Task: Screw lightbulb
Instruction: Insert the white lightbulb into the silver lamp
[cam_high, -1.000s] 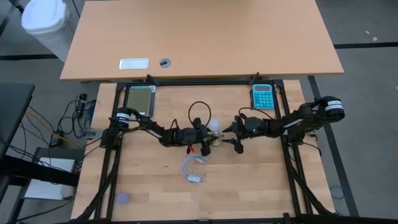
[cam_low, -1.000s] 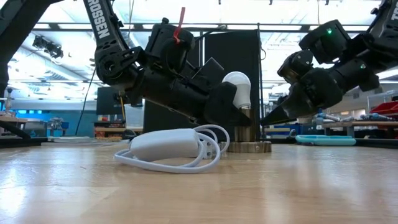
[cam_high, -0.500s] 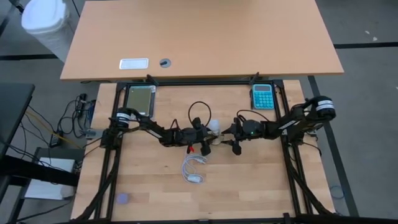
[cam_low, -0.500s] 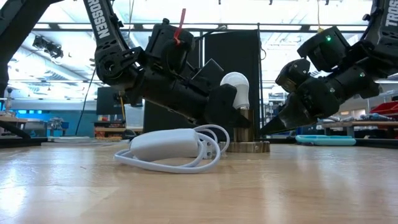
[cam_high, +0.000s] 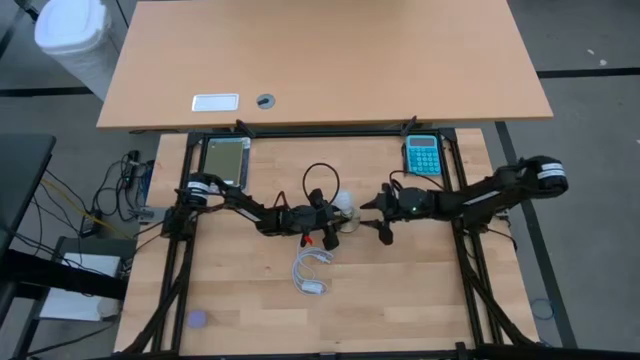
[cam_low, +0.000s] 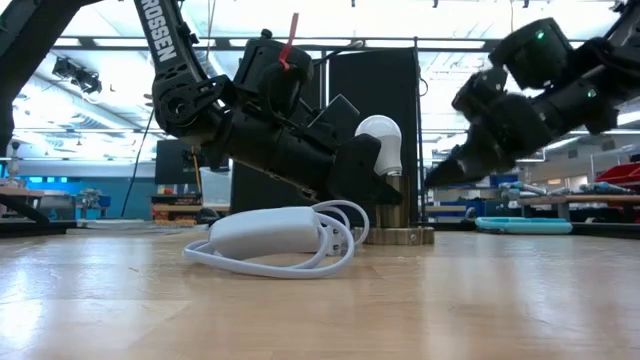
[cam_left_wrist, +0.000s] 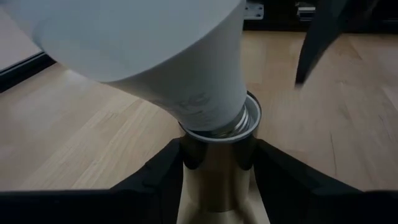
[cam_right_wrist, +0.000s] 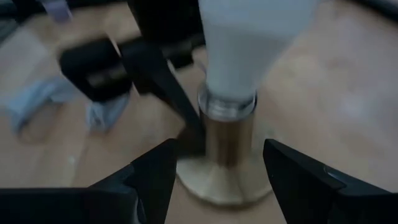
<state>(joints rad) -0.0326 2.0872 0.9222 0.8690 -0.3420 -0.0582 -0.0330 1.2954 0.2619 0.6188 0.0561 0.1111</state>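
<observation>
Wooden table, white frosted lightbulb tilted in brass socket, left pincer pinching socket, right pincer spread

The lightbulb was plain frosted white, its screw base silvery. The socket beneath it was brassy gold, on a round base of pale wood. Both arms were black; the left arm carried a red tie and white lettering. The coiled cable was white. The table was pale wood with fine grain. Near its far right corner, a calculator was teal with white keys.
</observation>
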